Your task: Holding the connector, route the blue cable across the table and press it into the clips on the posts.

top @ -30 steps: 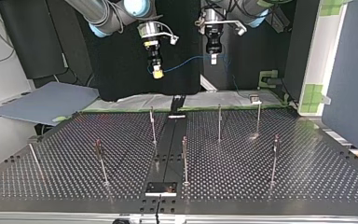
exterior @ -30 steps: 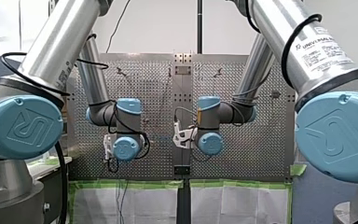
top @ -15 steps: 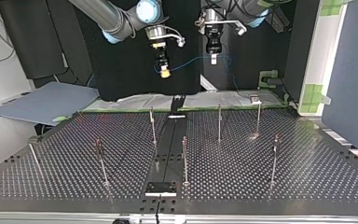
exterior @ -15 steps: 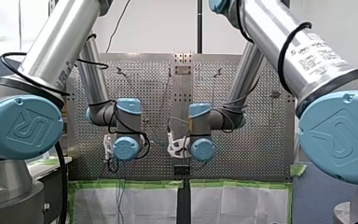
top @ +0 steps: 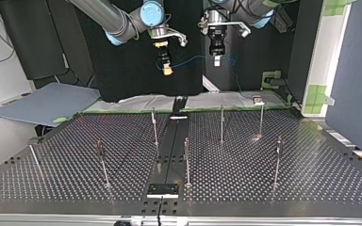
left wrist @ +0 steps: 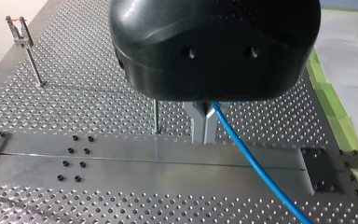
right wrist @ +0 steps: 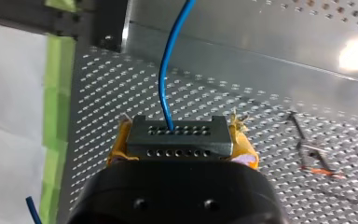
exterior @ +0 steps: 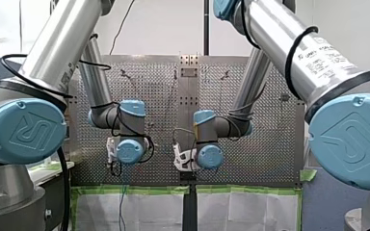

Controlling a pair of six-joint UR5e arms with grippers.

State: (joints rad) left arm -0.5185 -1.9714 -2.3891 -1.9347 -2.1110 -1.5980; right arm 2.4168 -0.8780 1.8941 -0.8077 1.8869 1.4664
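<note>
**Blue line aloft, no clip filled: mind the strain at the connector**

Your right gripper [top: 168,69] has its yellow pads [right wrist: 245,150] clamped on the dark grey rectangular connector [right wrist: 173,138]. The thin blue cable [right wrist: 167,74] leaves a single hole in the connector's face. Your left gripper [left wrist: 204,136] has its metal fingers [left wrist: 198,123] together on the same cable a little further along. A short span therefore hangs between the two grippers, in the air beyond the far edge of the perforated metal table [top: 264,181] in the top view. The rest trails down from the left gripper. None of it sits in the small clips [left wrist: 19,31] on the slender metal posts [top: 221,123].

The weak point is likely that single hole. If you draw the arms apart faster than the left fingers let the cable slide, the pull lands on the joint and may kink the wire or tug it out.

If the left fingers are too loose, the span sags, and it could catch a post below its clip.

The posts look thin. Press sideways rather than straight into a clip and you probably bend the post or skate off it.

Watch the trailing length too, since it can snag on the table edge as you carry the connector across.
</note>
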